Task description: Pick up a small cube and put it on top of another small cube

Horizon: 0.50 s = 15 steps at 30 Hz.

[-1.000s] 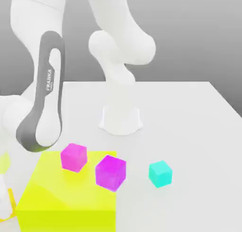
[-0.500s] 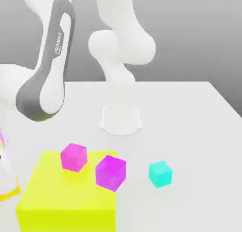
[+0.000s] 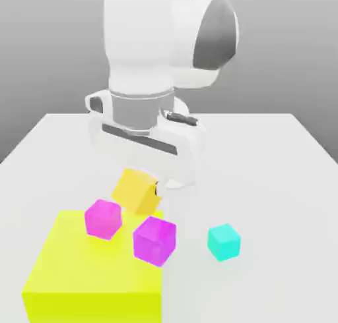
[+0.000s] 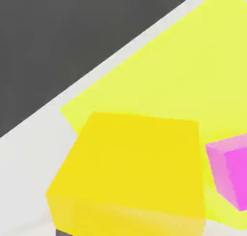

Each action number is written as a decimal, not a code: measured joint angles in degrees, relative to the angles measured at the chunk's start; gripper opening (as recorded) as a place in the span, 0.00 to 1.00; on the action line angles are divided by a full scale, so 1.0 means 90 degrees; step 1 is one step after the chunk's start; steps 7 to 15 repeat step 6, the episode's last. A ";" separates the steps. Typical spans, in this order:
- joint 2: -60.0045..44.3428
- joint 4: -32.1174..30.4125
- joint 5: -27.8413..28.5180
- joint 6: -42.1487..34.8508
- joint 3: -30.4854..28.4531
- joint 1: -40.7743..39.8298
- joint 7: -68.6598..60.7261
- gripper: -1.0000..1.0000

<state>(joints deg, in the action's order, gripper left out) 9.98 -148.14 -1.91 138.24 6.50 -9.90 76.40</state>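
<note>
My gripper (image 3: 146, 183) hangs below the white arm in the middle of the exterior view, shut on the small yellow-orange cube (image 3: 135, 191). The cube is tilted and held off the table, just above and behind the pink cube (image 3: 103, 218). The pink cube rests near the far edge of the large lemon-yellow block's (image 3: 92, 275) top. In the hand view the held cube (image 4: 130, 172) sits close up, with the pink cube (image 4: 231, 170) beside it and the yellow block (image 4: 183, 61) underneath.
A purple cube (image 3: 155, 240) sits about midway along the yellow block's edge on the exterior view's right. A small cyan cube (image 3: 224, 241) stands alone on the white table (image 3: 277, 183) further right. The arm's bulk rises behind the cubes.
The arm has swung from the exterior view's left edge to the middle, bringing the yellow-orange cube up with it. The gripper closed on the cube. The other cubes have not moved.
</note>
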 joint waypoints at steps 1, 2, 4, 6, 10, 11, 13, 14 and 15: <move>-0.0174 -0.0084 0.0017 0.0260 0.0017 -0.0001 0.0023 0.00; -0.0295 -0.0141 0.0034 0.0438 0.0026 -0.0004 0.0040 1.00; -0.0294 -0.0141 0.0033 0.0439 0.0026 -0.0006 0.0039 1.00; -0.0294 -0.0141 0.0033 0.0439 0.0026 -0.0006 0.0039 1.00; -0.0294 -0.0141 0.0033 0.0439 0.0026 -0.0006 0.0039 1.00; -0.0294 -0.0141 0.0033 0.0439 0.0026 -0.0006 0.0039 1.00; -0.0294 -0.0141 0.0033 0.0439 0.0026 -0.0006 0.0039 1.00; -0.0294 -0.0141 0.0033 0.0439 0.0026 -0.0006 0.0039 1.00; -0.0294 -0.0141 0.0033 0.0439 0.0026 -0.0006 0.0039 1.00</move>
